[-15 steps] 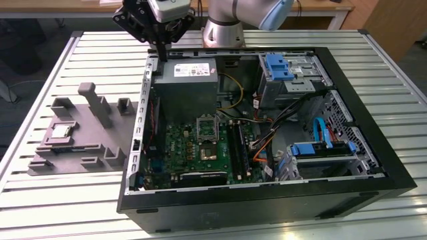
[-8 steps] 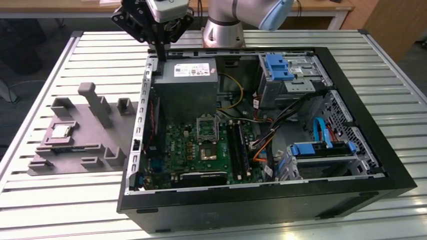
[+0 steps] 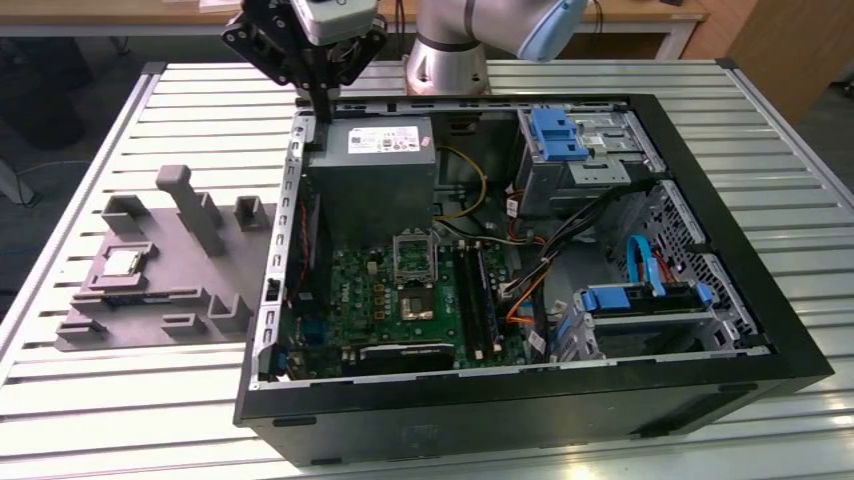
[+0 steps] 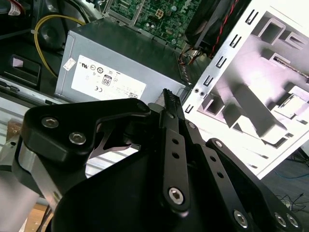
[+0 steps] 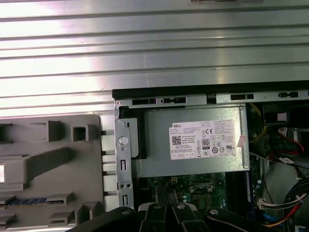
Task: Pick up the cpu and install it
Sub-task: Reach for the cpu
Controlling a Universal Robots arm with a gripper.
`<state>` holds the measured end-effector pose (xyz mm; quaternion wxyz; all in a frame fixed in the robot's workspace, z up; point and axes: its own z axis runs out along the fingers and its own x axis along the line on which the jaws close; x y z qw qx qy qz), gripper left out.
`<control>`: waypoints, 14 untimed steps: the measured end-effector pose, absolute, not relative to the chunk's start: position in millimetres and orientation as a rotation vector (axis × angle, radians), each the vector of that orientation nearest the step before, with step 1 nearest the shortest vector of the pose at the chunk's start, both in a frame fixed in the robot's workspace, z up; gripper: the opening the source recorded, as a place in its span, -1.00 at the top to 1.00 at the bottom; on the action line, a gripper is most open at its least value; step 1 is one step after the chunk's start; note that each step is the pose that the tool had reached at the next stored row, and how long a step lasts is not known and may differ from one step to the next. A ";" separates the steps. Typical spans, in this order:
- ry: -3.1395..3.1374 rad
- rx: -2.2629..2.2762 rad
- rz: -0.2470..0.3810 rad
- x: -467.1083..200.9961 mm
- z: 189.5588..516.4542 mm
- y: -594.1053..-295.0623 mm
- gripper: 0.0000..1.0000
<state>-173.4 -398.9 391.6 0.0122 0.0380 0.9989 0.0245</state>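
One cpu (image 3: 123, 262) lies flat in the single grey moulded tray (image 3: 150, 302) near the slatted table's (image 3: 134, 420) edge at the exterior view's left, beside one open computer case (image 3: 534, 412). The gripper (image 3: 322, 110), fingers together and empty, hangs over the case's rear corner. The chip looks light, rigid and fragile, best pinched by opposite edges.

Robotics lab or workshop, prob.: ribbed silver aluminium table (image 3: 214, 130), open black PC tower case (image 3: 534, 410) w/ bare green motherboard (image 3: 387, 300), grey moulded plastic fixture tray (image 3: 147, 300), silver robot arm base (image 3: 447, 65) behind.
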 end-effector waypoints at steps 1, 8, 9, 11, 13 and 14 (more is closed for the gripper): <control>3.114 0.118 0.076 -173.8 391.6 -398.9 0.79; 3.114 0.118 0.076 -177.0 391.5 -398.9 0.79; 3.114 0.118 0.076 -177.3 391.5 -398.9 0.79; 3.114 0.118 0.076 -178.1 391.5 -398.9 0.79; 3.114 0.118 0.076 -178.8 391.5 -398.9 0.79; 3.114 0.118 0.076 -179.1 391.5 -398.9 0.79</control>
